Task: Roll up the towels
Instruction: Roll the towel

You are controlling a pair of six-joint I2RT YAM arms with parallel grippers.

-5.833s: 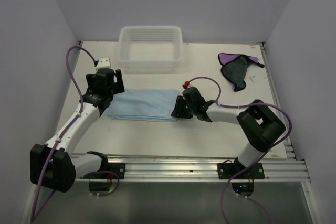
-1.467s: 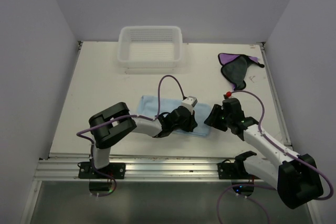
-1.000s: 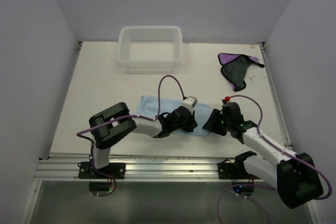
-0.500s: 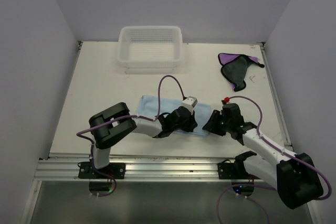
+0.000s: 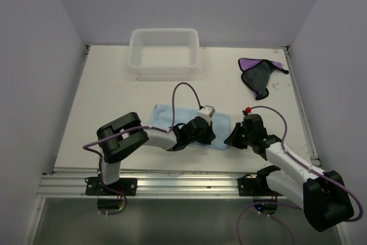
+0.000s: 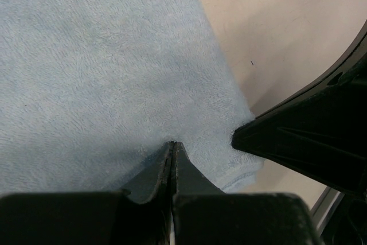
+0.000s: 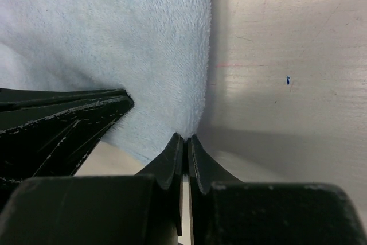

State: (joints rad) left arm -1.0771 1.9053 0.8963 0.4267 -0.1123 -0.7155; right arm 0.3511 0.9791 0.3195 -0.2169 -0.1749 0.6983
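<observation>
From above, the light blue towel (image 5: pixel 172 116) is seen flat towards the front of the table (image 5: pixel 114 84). In the left wrist view, the left gripper (image 6: pixel 172 148) is closed on its edge. In the right wrist view, the right gripper (image 7: pixel 184 139) is clamped on its corner. A shallow pinch could be lost mid-roll.

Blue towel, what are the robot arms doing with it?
Both grippers are grabbing the blue towel at its right end. The left gripper is pinched shut on its near edge, and the right gripper is pinched shut on the corner beside it. The towel lies flat, not rolled yet. The purple towel waits untouched at the far right.
</observation>
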